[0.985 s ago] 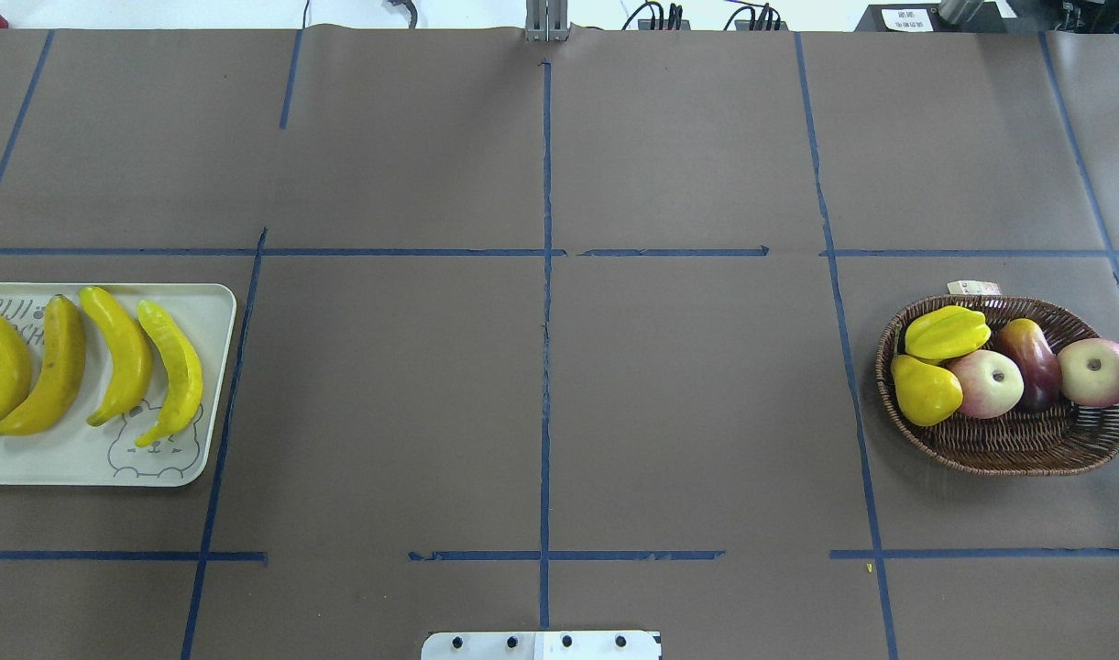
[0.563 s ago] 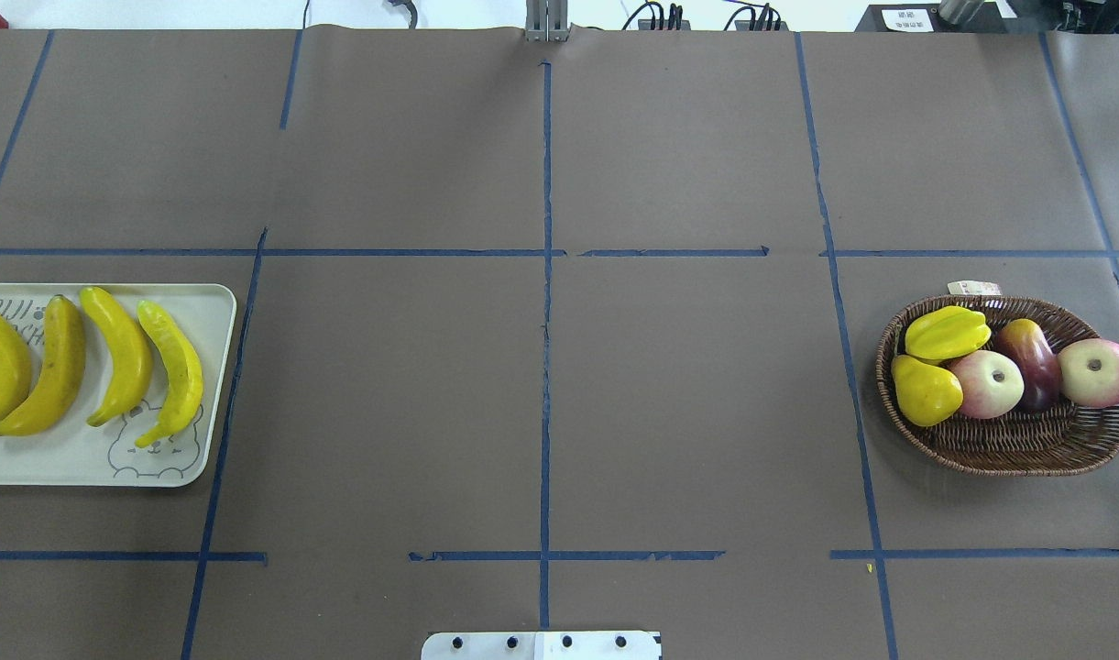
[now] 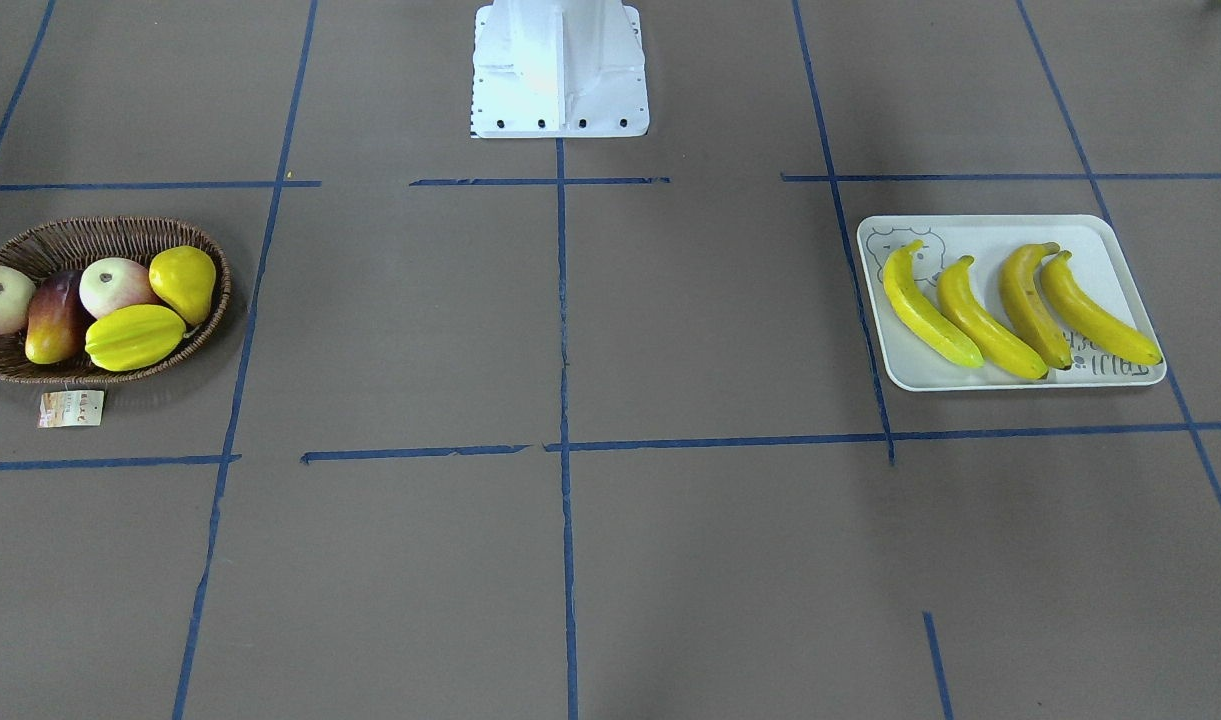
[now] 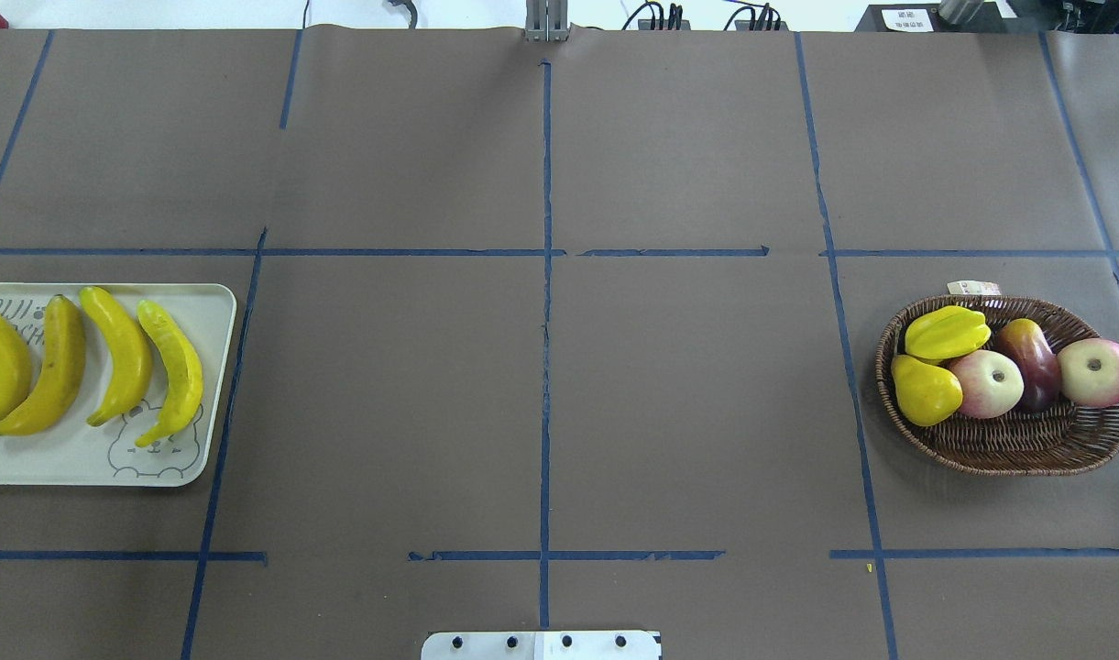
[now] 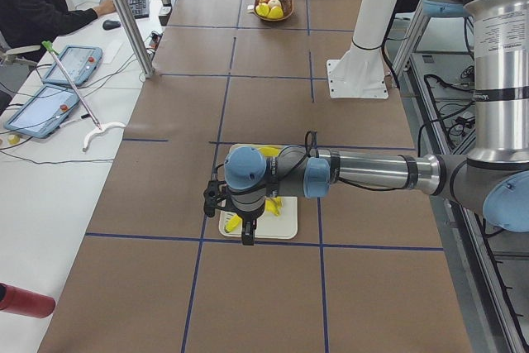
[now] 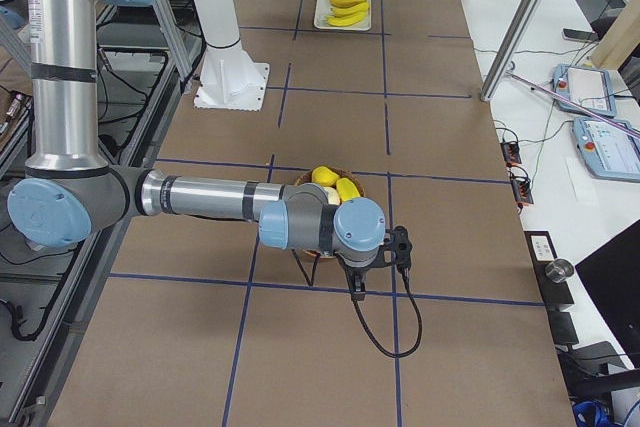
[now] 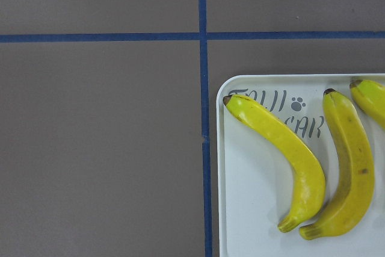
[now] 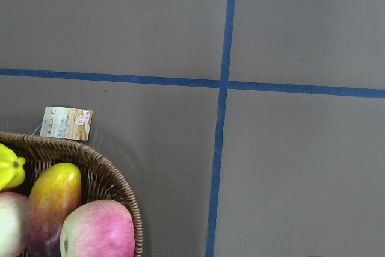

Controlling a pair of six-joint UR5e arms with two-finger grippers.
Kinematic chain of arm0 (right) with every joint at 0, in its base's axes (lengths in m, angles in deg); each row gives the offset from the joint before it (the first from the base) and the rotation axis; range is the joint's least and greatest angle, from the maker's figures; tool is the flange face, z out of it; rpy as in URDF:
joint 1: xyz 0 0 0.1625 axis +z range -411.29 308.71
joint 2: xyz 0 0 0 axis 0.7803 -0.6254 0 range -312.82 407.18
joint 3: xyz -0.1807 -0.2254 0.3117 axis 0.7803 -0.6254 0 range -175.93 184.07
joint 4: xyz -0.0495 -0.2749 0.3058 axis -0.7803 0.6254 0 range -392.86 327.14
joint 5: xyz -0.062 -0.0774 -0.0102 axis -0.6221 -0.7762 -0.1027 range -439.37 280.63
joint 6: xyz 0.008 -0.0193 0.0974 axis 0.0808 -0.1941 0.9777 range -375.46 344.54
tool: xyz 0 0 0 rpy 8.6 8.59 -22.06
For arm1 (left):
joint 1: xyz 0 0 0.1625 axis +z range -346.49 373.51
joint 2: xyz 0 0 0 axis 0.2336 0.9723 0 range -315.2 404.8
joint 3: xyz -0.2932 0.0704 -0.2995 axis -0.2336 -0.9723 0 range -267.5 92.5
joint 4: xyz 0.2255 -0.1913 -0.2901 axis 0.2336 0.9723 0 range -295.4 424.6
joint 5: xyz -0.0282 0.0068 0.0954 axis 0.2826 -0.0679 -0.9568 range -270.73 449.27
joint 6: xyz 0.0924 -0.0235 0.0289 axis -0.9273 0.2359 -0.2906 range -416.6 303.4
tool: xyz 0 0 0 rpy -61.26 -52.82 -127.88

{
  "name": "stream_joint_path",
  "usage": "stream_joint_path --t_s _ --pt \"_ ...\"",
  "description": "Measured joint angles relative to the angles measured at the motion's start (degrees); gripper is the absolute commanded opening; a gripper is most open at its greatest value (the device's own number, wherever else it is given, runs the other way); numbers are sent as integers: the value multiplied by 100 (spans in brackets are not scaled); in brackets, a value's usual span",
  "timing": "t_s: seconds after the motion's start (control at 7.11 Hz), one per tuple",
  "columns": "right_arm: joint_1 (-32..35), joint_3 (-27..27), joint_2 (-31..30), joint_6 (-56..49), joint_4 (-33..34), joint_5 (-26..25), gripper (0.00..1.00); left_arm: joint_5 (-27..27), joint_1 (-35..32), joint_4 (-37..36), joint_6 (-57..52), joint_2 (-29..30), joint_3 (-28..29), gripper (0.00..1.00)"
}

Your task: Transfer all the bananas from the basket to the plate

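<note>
Located the plate (image 4: 64, 463) at the 9 o'clock edge of the table (image 4: 541, 385) in the overhead view, its outer end cut off by the frame. Counted four bananas (image 4: 124, 353) lying on it side by side, each running roughly from 12 to 6 o'clock, with the two nearest 9 o'clock touching at their lower ends. Noted the bear print exposed at the plate's 5 o'clock corner, with the tip of one banana over it. Located the basket (image 4: 1008, 451) at the table's 3 o'clock side, well apart from the plate. Counted five fruits inside: a starfruit (image 4: 946, 333) at 11 o'clock, a yellow pear-shaped fruit (image 4: 926, 390) at 9 o'clock, two apples (image 4: 985, 383) at the centre and at 3 o'clock, and a dark red fruit (image 4: 1031, 362) between them. Noted a paper tag (image 4: 973, 287) on the table just outside the rim at 12 o'clock. Sighted the left gripper (image 5: 245, 237) only in the left side view, pointing down in front of the plate; cannot tell how far its fingers are parted, but nothing is held. Sighted the right gripper (image 6: 354, 290) only in the right side view, pointing down in front of the basket; likewise cannot tell its opening, but it is holding nothing. Confirmed from the wrist views a downward look on one plate corner and on the basket's rim beside the tag.
</note>
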Motion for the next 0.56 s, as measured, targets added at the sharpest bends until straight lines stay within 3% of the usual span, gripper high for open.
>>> stream_joint_path --t_s 0.56 --pt "32 200 -17 354 75 -170 100 5 0 1 6 16 35 100"
